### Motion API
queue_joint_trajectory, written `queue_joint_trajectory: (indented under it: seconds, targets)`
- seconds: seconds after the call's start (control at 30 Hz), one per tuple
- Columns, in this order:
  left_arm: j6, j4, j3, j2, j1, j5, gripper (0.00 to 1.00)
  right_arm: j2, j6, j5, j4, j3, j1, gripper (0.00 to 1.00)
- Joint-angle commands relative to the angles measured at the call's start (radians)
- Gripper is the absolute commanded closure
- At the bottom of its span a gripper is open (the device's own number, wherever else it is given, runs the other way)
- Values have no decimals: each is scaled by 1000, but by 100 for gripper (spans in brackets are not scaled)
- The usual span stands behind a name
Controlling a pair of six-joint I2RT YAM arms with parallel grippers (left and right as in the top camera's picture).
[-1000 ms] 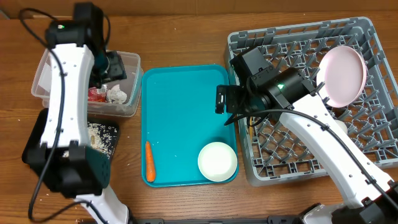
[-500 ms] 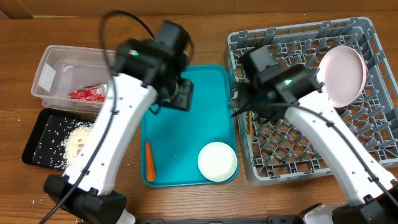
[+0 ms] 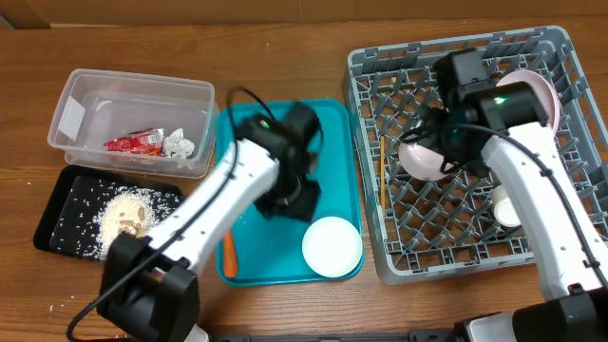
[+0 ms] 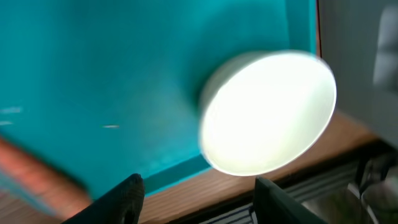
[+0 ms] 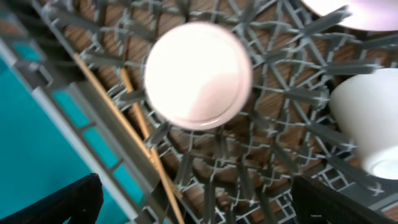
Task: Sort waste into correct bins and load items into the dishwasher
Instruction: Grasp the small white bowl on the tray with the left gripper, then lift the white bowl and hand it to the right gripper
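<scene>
Next up, probably: white bowl point(image 3: 332, 245) in the near right corner of the teal tray point(image 3: 332, 142). Looks light, rigid and glossy, so likely slippery. Best pinched across the rim. Left gripper point(image 4: 198, 190) part open, empty, hovering close by. Right gripper point(image 5: 196, 186) gaping, holding nothing, above 1 second bowl point(image 5: 198, 74) in the dish rack point(image 3: 560, 57).

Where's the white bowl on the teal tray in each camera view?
Overhead: the white bowl sits at lower centre, in the lower right corner of the teal tray.
Left wrist: the white bowl fills the centre right, at the tray's edge.
Right wrist: not in view.
Shared landmark: the teal tray, also in the left wrist and right wrist views.
</scene>
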Motion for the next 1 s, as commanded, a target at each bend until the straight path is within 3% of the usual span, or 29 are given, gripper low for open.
queue_joint_trajectory:
  seconds: [0.0, 0.17, 0.33, 0.4, 0.5, 0.57, 0.77, 0.97]
  targets:
    - [110, 53, -89, -1, -49, 142, 39, 3, -19, -7, 4, 0, -12, 0]
    - [47, 164, -190, 0, -111, -50, 30, 3, -21, -8, 3, 0, -11, 0]
    - [-32, 267, -278, 0, -110, -150, 34, 3, -21, -8, 3, 0, -10, 0]
    - [-32, 294, -294, 0, -106, -130, 43, 3, -21, -8, 4, 0, -10, 0]
    - [-27, 317, -295, 0, -107, -86, 66, 3, -21, -11, 4, 0, -10, 0]
    - [-19, 315, -285, 0, -103, -27, 94, 3, -21, -18, 4, 0, -10, 0]
    - [19, 116, -124, -1, -18, -22, 96, 3, -76, -105, 8, 0, -10, 0]
    - [49, -82, 143, -1, 111, -53, 96, 3, -265, -428, 49, 0, 9, 0]
